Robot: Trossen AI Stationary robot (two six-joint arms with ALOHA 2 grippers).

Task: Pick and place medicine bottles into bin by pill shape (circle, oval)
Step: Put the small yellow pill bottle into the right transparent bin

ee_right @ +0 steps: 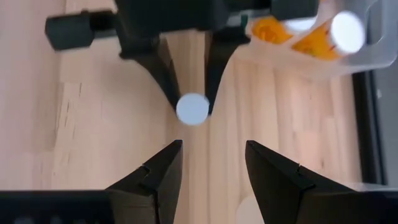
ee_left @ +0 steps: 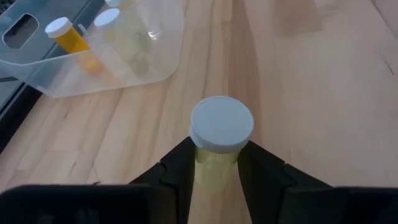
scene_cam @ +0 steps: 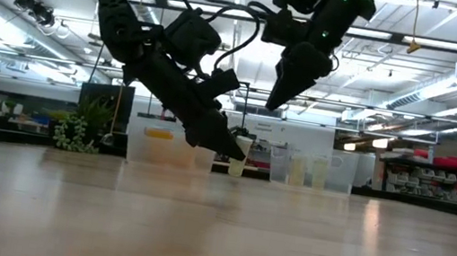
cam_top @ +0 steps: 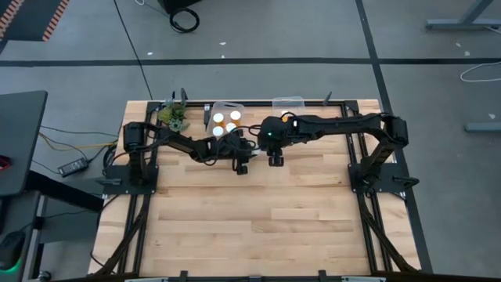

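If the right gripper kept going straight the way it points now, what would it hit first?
Probably the white-capped bottle held by the left gripper: it sits dead ahead between the right gripper's open fingers. Depth is unclear; if it passes beside the cap, the table comes next.

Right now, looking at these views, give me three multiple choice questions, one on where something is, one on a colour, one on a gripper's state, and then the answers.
1. Where is the clear bin on the table?
A. at the far edge, near the green plant
B. at the near edge
C. at the centre

2. What colour is the cap on the bottle in the left gripper?
A. green
B. black
C. white

3. How is the right gripper?
A. shut on a bottle
B. open, holding nothing
C. shut on the bin

Answers: 1 A, the high view shows the bin at the far edge beside the plant. 2 C, the left wrist view shows a white cap. 3 B, the right wrist view shows its fingers apart with nothing between them.
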